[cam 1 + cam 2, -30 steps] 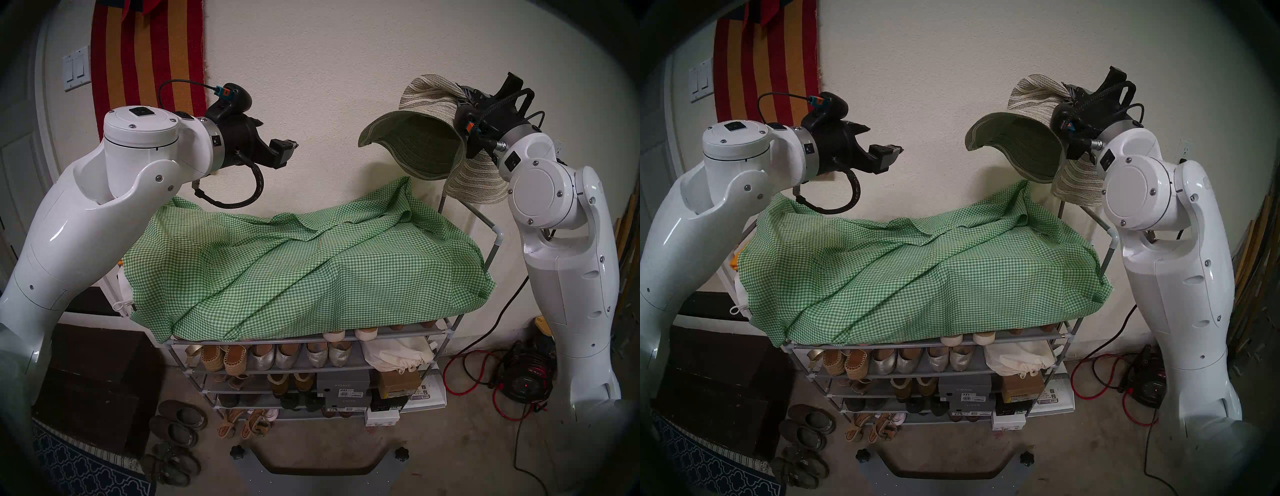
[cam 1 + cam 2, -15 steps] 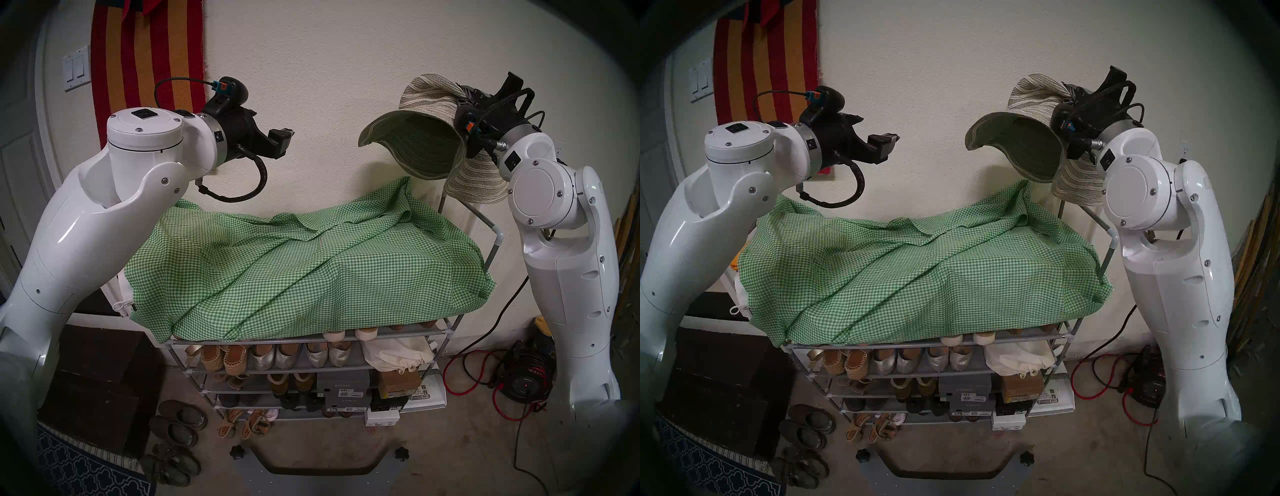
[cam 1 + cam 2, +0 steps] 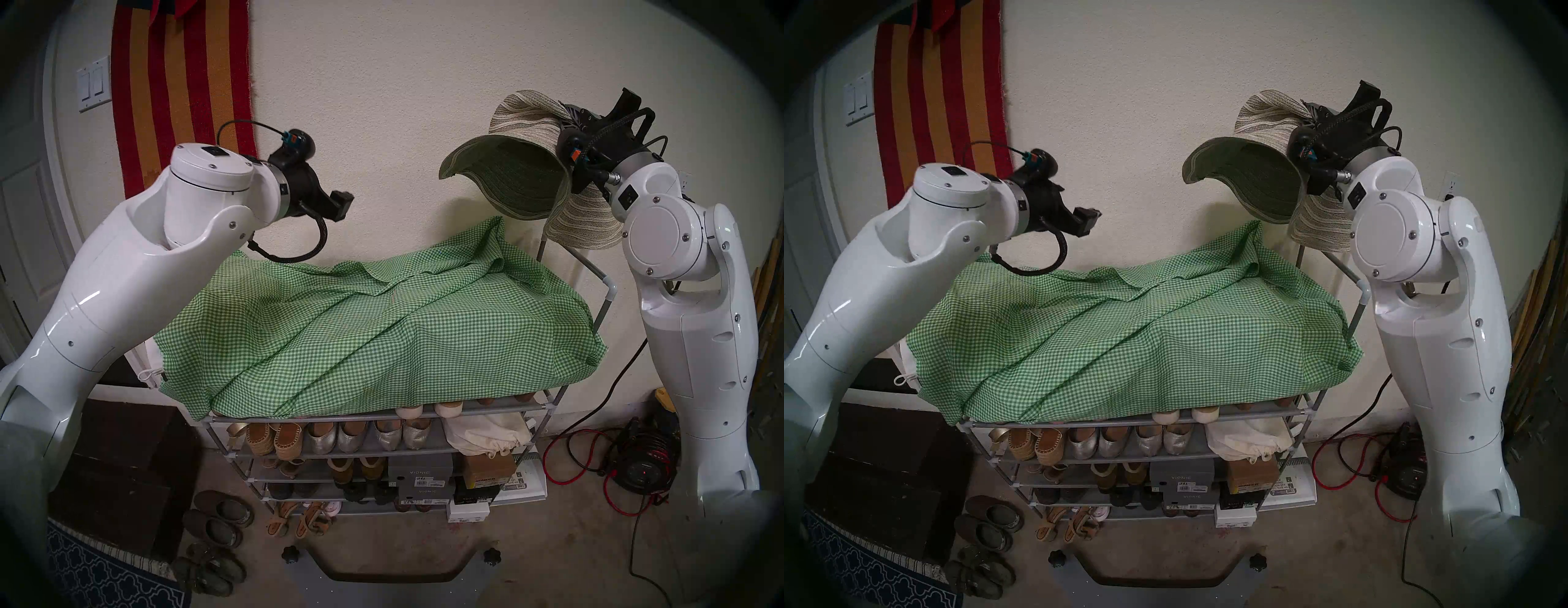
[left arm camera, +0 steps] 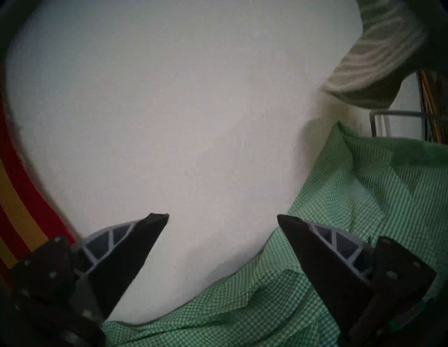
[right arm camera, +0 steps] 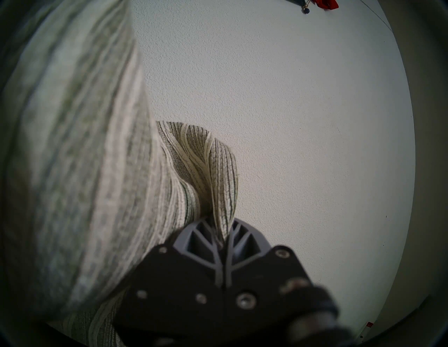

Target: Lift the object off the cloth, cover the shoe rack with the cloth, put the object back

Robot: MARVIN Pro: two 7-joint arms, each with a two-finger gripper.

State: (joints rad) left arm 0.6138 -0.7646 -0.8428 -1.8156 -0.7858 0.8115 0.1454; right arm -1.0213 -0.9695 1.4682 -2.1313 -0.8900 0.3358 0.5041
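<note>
Two tools, split jobs. Right tool is pinching the hat by a fold of brim, held up by the wall, well clear of the cloth. Left tool is spread wide and empty, hovering over the cloth's back-left edge. Cloth lies bunched on the top shelf of the shoe rack; lower shelves are exposed. My call: grab the front hem, not the wall-side ridge, and draw it down evenly. Open room in front; tight by the wall and the right side rail, where fabric could snag.
</note>
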